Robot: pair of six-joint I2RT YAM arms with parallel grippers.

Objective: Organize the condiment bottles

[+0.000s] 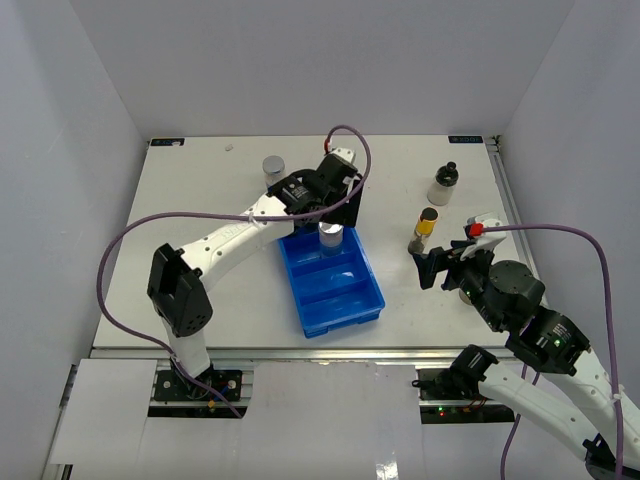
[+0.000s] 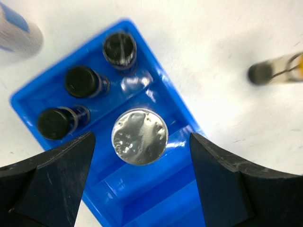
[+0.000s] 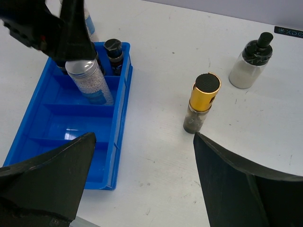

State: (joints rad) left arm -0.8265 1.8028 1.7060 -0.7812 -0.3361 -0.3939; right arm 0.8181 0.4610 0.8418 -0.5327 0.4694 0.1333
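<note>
Hovering open left tool (image 2: 141, 142) over silver-lidded jar (image 1: 331, 234) in blue tray (image 1: 342, 297), right tool (image 3: 144, 138) spread

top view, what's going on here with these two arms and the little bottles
The arms are sorting condiment bottles into a blue tray. The left fingers hang open over the tray's far end, above a silver-lidded jar that stands there next to three dark-capped jars. The right fingers hover open at the right, holding nothing. A yellow bottle, a whitish bottle and a second silver-lidded jar stand on the table, outside the tray.
</note>
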